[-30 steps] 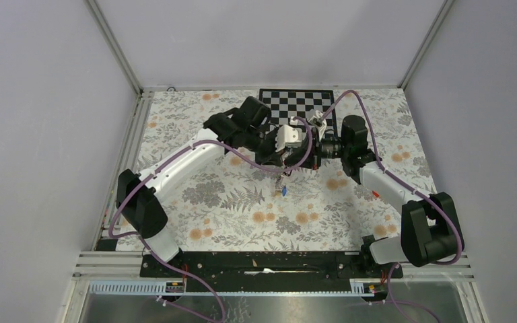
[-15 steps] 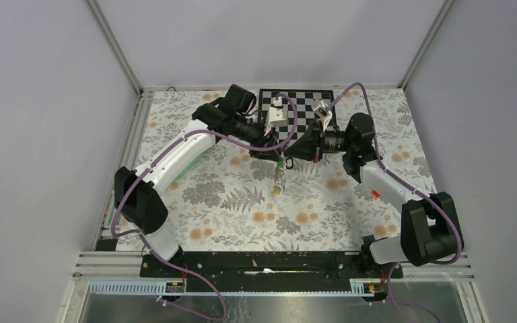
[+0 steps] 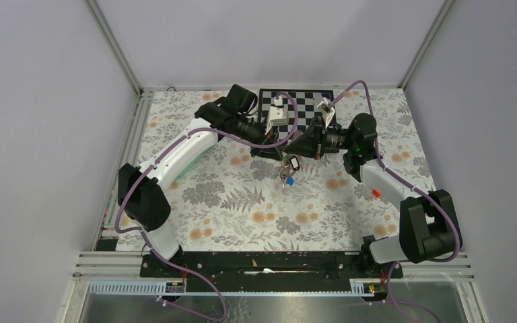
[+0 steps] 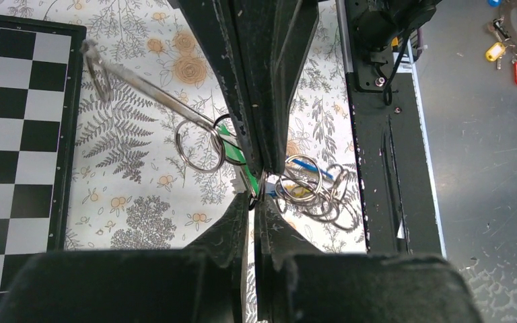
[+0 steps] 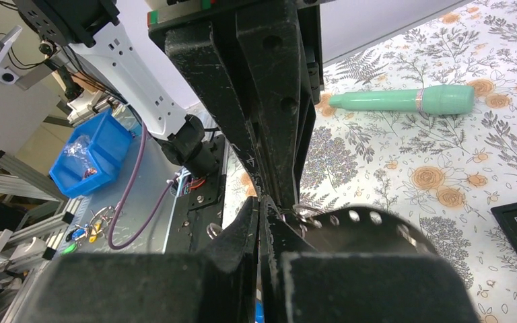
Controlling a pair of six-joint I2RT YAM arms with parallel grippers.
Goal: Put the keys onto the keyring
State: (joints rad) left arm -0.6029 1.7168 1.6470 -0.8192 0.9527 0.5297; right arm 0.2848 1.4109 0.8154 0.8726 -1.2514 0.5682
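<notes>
Left claw: my left claw (image 4: 256, 196) has its tips pressed together. The end of the green key (image 4: 237, 153) runs in between them, but I cannot tell if it is really pinched.
Right claw: my right claw (image 5: 259, 202) is pressed together too, tip against tip with the left one. What it holds is hidden.
Keyring: the keyring (image 4: 198, 144), a thin silvery loop, sits just beside my left tips, on the side toward the checkerboard (image 4: 13, 101).
Other keys: a blue key (image 3: 289, 180) and a black tag (image 3: 294, 163) dangle under both claws, near the checkerboard's front edge.
Handling: I judge everything light, hard and slippery. The ring looks thin and springy. I would take a key by its plastic head and the ring by its rim.
Change: half a second before, the hanging bunch reached lower, farther from the checkerboard. Now it sits close under the claws. One second ago my left wrist leaned over the right claw. Now it is drawn back.
</notes>
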